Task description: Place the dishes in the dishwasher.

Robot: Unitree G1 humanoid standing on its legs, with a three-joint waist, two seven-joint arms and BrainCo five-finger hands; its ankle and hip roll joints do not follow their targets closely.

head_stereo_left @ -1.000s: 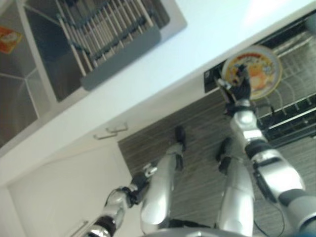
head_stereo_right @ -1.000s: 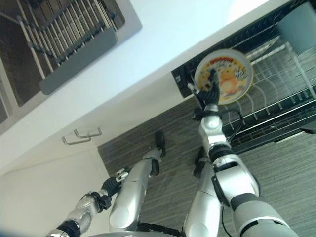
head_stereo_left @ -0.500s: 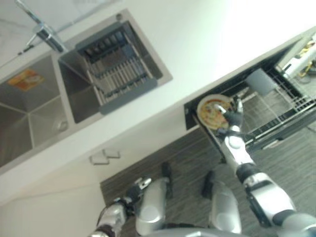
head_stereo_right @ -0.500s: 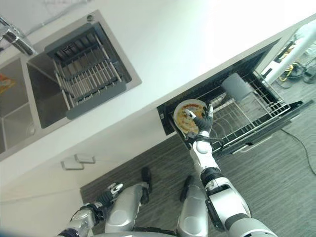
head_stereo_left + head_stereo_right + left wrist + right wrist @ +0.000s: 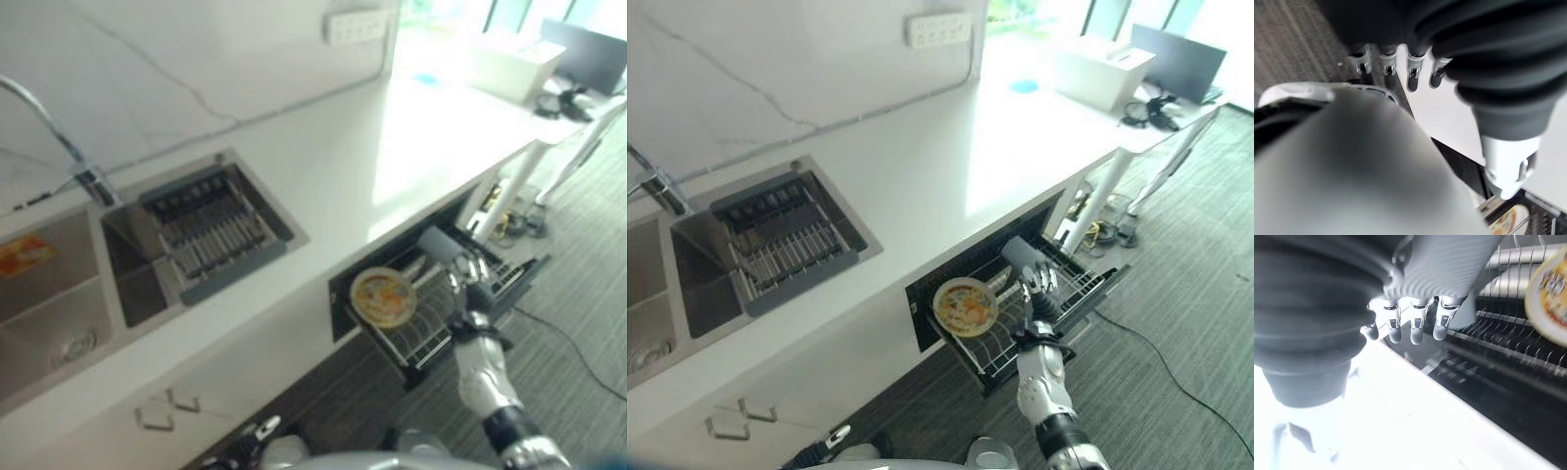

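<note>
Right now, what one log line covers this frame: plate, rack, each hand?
plate: face up in dishwasher rack | right hand: open, empty, beside plate | left hand: open, idle, low by floor | rack: pulled out

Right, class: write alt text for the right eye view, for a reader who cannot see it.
A patterned plate lies face up in the pulled-out dishwasher rack under a white counter, the robot's open right hand beside it. A sink lies further left.

We can read no text, number or sign here — nothing is legible. The plate [image 5: 965, 305] lying face up in the dishwasher rack [image 5: 1073, 284] carries a yellow-orange printed design, and a small orange label [image 5: 24, 254] lies in the sink [image 5: 59, 323] — on both, we cannot make out any lettering.
</note>
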